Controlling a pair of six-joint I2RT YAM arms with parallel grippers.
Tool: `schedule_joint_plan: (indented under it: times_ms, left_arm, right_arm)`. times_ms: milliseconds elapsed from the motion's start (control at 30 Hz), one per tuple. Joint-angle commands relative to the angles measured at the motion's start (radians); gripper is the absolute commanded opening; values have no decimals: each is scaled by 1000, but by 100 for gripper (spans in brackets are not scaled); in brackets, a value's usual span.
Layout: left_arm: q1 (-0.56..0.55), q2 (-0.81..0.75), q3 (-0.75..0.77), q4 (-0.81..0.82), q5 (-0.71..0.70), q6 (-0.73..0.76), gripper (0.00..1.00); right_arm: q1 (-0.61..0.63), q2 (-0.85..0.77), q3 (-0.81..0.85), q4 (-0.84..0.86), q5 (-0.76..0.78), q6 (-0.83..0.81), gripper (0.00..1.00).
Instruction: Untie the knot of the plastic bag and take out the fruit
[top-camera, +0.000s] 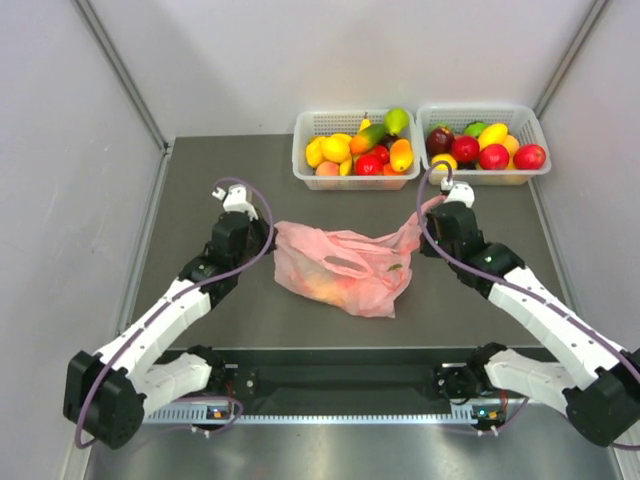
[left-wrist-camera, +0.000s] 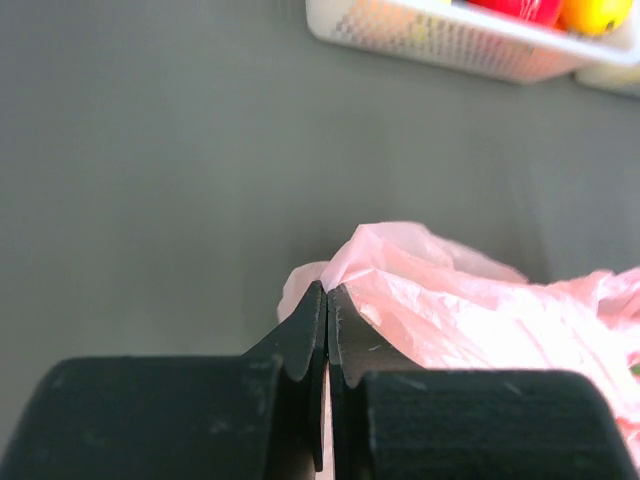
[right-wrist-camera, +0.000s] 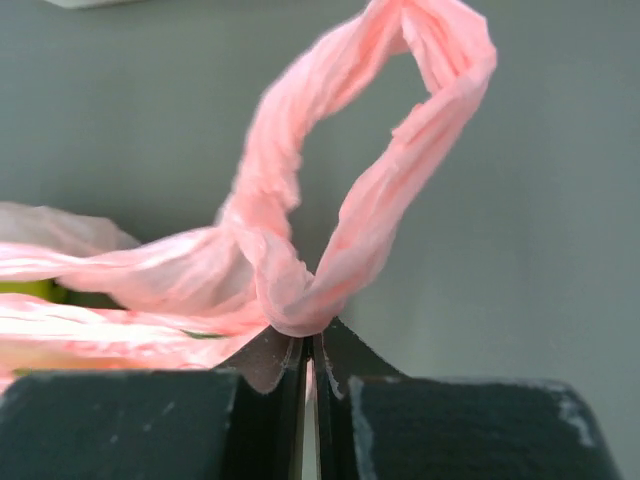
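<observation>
Crinkly translucent plastic bag (top-camera: 345, 265), matt grey table (top-camera: 250, 310)

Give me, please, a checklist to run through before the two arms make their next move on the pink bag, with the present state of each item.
1. Left gripper shut on the film of the plastic bag: ok.
2. Right gripper shut on the base of a handle loop: ok.
3. Knot undone: cannot tell, no view shows it clearly.
4. Fruit out of the bag: not ok, it shows through the film, inside.
5. Bag lying on the table between the two grippers, apart from the baskets: ok.
</observation>
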Motion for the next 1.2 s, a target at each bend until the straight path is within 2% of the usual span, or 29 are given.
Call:
schedule_joint_plan:
  times_ms: [0, 167, 333, 433, 567, 700, 800, 867, 900, 1067, 1100, 1133, 1167]
  left_arm:
    - [28, 55, 110, 147, -17, 23, 0]
    - [102, 170, 204, 304, -59, 29, 0]
    - [149, 210, 141, 452, -88, 11, 0]
    - [149, 172, 32, 504, -69, -14, 0]
    - [149, 112, -153, 523, 22, -92, 0]
    - [123, -64, -412, 582, 104, -169, 0]
    - [102, -235, -486, 495, 133, -192, 0]
    - [96, -320, -491, 371, 161, -202, 0]
    - [88, -393, -490, 333, 203, -212, 0]
    - [59, -546, -465, 152, 365, -267, 1]
    - [50, -581, -455, 89, 372, -265, 6]
    - [43, -593, -442, 61, 374, -261, 21]
    - [40, -613, -412, 2, 374, -258, 32]
  right_arm:
    - [-23, 53, 142, 126, -100, -98, 0]
    - [-39, 210, 339, 151, -100, -181, 0]
    - [-52, 290, 424, 164, -119, -205, 0]
    - [-52, 270, 371, 189, -150, -216, 0]
    - [-52, 230, 213, 212, -190, -218, 0]
    - [-50, 176, 66, 229, -265, -198, 0]
    - [-50, 126, -22, 227, -270, -179, 0]
    - [-50, 93, -56, 218, -256, -170, 0]
    - [-50, 83, -65, 212, -256, -169, 0]
    - [-49, 49, -93, 204, -244, -166, 0]
    - [-49, 44, -96, 201, -242, -166, 0]
    - [-49, 43, -99, 197, -238, -169, 0]
    - [-49, 40, -100, 197, -238, -169, 0]
